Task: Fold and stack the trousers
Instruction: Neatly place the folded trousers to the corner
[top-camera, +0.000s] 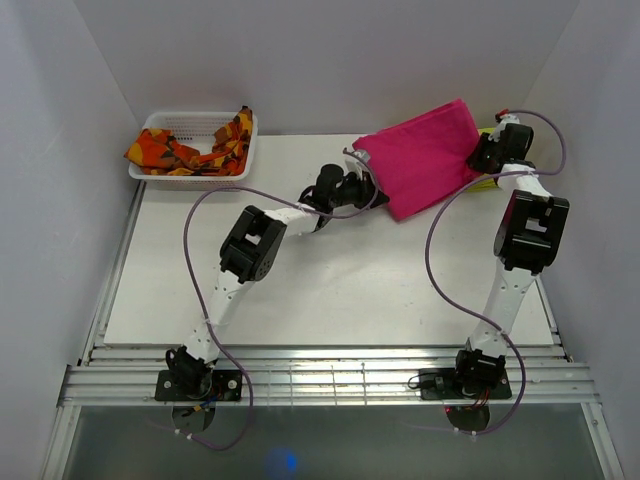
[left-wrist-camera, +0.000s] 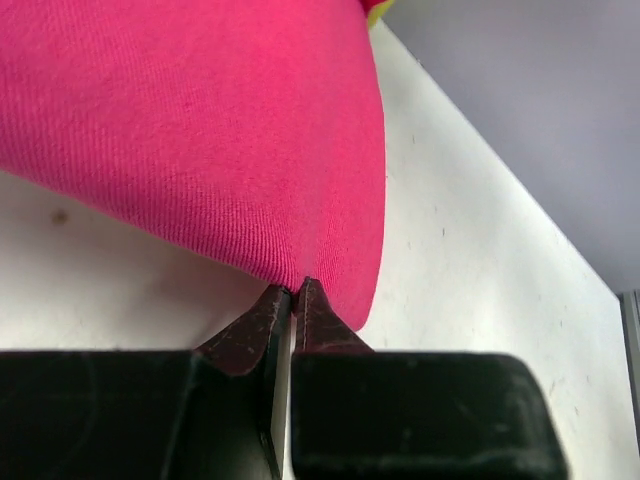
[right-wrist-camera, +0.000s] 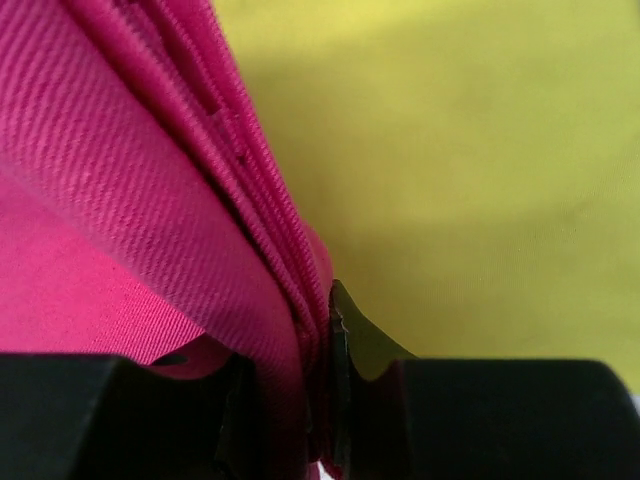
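The folded trousers (top-camera: 425, 155) were held at the far right of the desk (top-camera: 330, 290), one edge pinched by the nearly closed left hand (left-wrist-camera: 297, 290), the layered opposite edge clamped by the right hand (right-wrist-camera: 300, 340).

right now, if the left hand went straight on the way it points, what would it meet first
The trousers. The left hand has its tips right at their near edge, so it would likely push into the cloth at once.

No legible txt, labels or nos. anywhere.
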